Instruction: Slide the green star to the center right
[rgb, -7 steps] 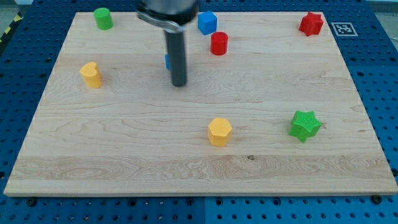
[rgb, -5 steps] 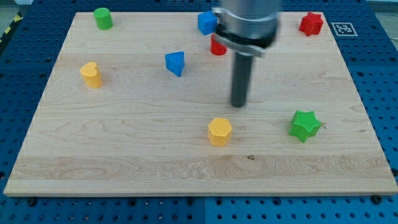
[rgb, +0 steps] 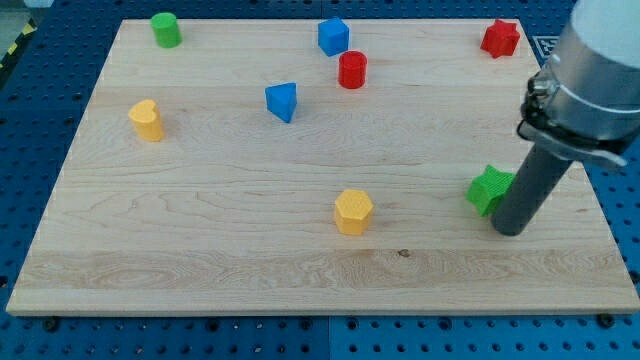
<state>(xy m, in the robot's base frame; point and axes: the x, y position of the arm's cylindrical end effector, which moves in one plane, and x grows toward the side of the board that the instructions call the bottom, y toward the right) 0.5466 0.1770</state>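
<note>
tip of my dark rod sits against the green star-shaped block, on its lower right, partly hiding it; no jaws here.

Eight blocks are sitting on the tabletop.

Two green are showing: a cylinder and a star. Two red: a cylinder and a star. Two blue: a cube and a wedge-like block. Two yellow: one and a hexagonal one.

My tip down, rod upright.
</note>
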